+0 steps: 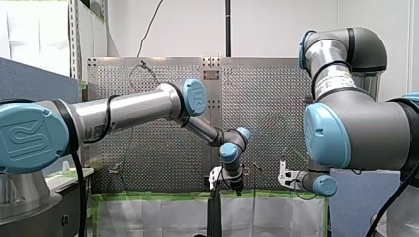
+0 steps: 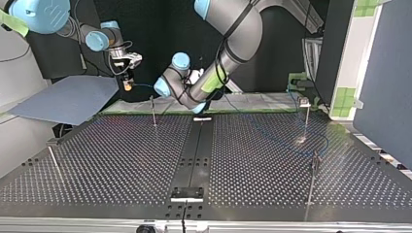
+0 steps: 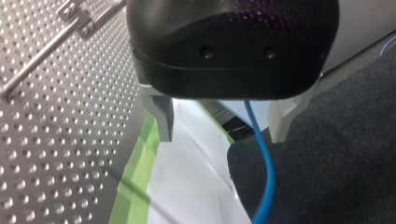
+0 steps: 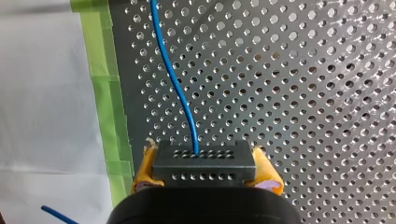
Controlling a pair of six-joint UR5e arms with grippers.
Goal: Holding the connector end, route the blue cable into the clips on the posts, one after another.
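Note:
In the right wrist view my right gripper (image 4: 204,158) is shut with its yellow pads (image 4: 144,170) on the black connector (image 4: 204,167). The blue cable (image 4: 175,79) leaves the connector and runs over the perforated table (image 4: 289,93). My left gripper (image 3: 224,135) is open, and the blue cable (image 3: 267,177) hangs loosely between its pale fingers (image 3: 161,119). In the top view my right gripper (image 2: 127,77) hovers at the far left beyond the table edge. My left gripper (image 2: 201,109) is at the far edge's middle. Thin posts (image 2: 153,110) (image 2: 307,116) (image 2: 313,177) stand on the table.
Another post (image 2: 54,164) leans at the top view's near left. A grey-blue board (image 2: 68,99) lies off the table's far left corner. Green tape (image 4: 109,107) and a white sheet (image 4: 42,93) border the far edge. A black strip (image 2: 190,160) runs down the table's middle.

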